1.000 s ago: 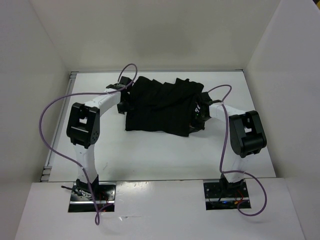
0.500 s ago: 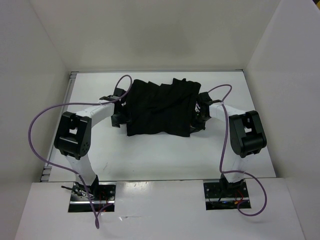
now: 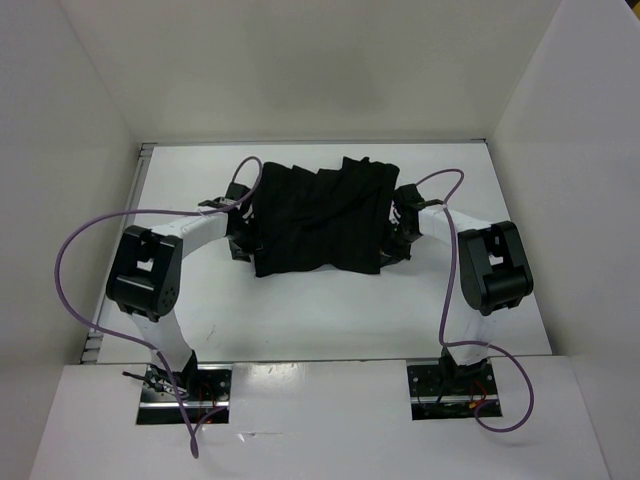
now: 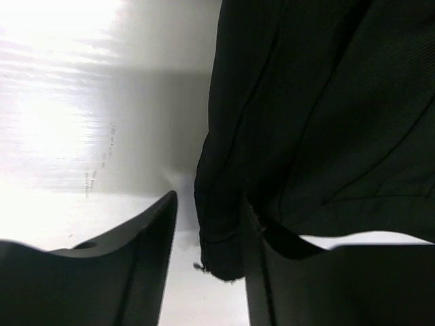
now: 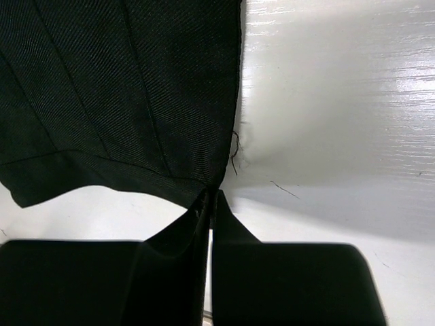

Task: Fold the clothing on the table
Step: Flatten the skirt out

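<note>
Toward the far half of the table [image 3: 300,310], the clothing [image 3: 318,220] lay bunched into a rough black square, its pleats running away from the arms and its far edge rumpled into a few raised folds. It sat between the two arms, with bare white tabletop all round it.

At its left edge the left gripper [image 3: 243,228] was low against the cloth. Seen from that wrist, the jaws stood apart, and the near left corner of the garment hung down between the fingers [image 4: 153,231]. The hem lay against one finger, and a strip of table showed between it and the other. A loose thread dangled from that corner.

At the right edge the right gripper [image 3: 397,222] was just as low. From its own wrist, the jaws were pressed together with the garment's near right corner drawn down to a point right into their tips, so it looked pinched there.

A purple cable [image 3: 85,240] looped out wide from the left arm, over the table's left side.
</note>
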Robot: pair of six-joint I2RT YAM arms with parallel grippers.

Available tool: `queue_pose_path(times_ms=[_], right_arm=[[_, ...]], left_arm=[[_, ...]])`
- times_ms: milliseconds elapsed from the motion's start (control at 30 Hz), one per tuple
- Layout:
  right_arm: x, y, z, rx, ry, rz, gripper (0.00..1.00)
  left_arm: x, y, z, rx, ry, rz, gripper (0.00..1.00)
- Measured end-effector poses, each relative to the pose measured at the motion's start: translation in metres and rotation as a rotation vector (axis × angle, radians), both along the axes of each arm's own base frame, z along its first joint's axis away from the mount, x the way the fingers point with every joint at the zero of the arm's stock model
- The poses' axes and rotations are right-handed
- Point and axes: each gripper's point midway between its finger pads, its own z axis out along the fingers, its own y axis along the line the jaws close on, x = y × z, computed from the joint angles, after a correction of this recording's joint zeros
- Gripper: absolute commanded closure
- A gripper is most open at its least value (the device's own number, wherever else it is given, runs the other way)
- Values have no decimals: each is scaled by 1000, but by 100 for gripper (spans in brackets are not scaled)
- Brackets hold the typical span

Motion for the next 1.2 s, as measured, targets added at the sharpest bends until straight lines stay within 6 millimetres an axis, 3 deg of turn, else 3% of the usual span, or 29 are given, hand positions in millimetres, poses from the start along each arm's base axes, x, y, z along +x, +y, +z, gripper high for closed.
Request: queue_pose_path(times_ms=[167,233,267,433,567,667,800,867,967,1200], right_arm=[[-1,-1,0,-4,4,-1,100],[-1,-1,0,-7,4,-2,100],[-1,-2,-1,-9,3,-2,100],[0,-4,-1,-19,4,-8,100],[4,-16,4,-48,0,-37,100],[14,-32,18,-70,-36,-82,100],[33,-35,54,-55,-147,-106,100],[40,-36,71,-46,-196,-113,100],[42,-36,79,-33,-214,-115,100],[29,-31,81,6,-183,-94,100]], left_arm=[[-9,-7,-8,-57,10,1,63],[-8,-12,-8,-88,10,14,95],[-8,-14,-10,-101,10,11,100],[-5,-26,-8,-173,14,2,100],[-5,-18,1,-163,23,16,100],[9,-4,37,-161,-48,36,100],[31,-3,99,-192,-213,23,100],[30,-3,108,-194,-241,11,100],[22,-4,98,-209,-212,2,100],[-15,-6,50,-227,-53,-9,100]])
